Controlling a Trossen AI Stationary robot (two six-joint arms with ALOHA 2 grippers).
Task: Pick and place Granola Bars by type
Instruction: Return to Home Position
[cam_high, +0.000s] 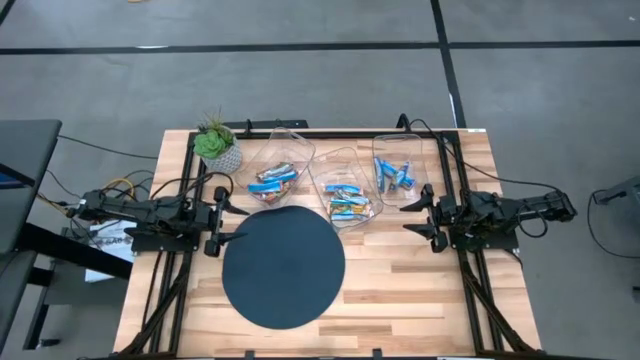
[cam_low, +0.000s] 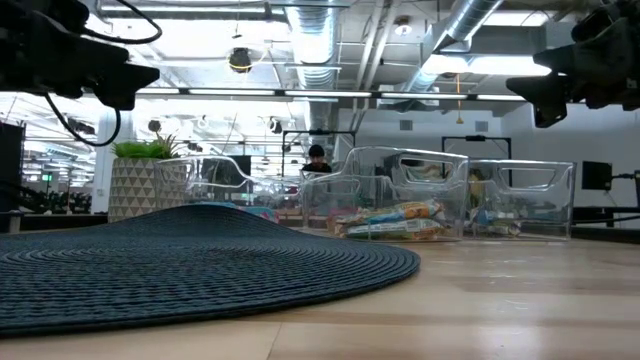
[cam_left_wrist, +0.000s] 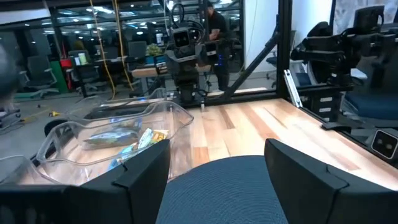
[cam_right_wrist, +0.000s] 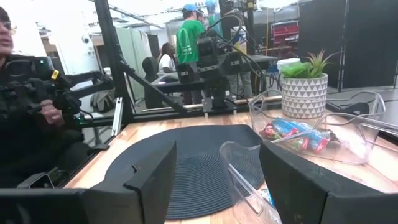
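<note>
The Granola Bars lie in three clear bins along the table's far middle: a mixed lot in the left bin (cam_high: 277, 176), blue and orange ones in the middle bin (cam_high: 346, 197), and blue ones in the right bin (cam_high: 393, 176). They also show in the low view (cam_low: 395, 220) and in both wrist views (cam_left_wrist: 127, 138) (cam_right_wrist: 295, 134). My left gripper (cam_high: 224, 214) (cam_left_wrist: 217, 155) stands open and level at the table's left side, pointing at the dark round mat (cam_high: 284, 268). My right gripper (cam_high: 424, 212) (cam_right_wrist: 217, 162) stands open and level at the right side, beside the right bin. Nothing is between either pair of fingers.
A potted plant (cam_high: 218, 146) stands at the far left, next to the left bin. The mat covers the table's near middle. Black frame rails (cam_high: 160, 290) run along both sides under the arms. People (cam_right_wrist: 186, 37) stand in the room beyond the table.
</note>
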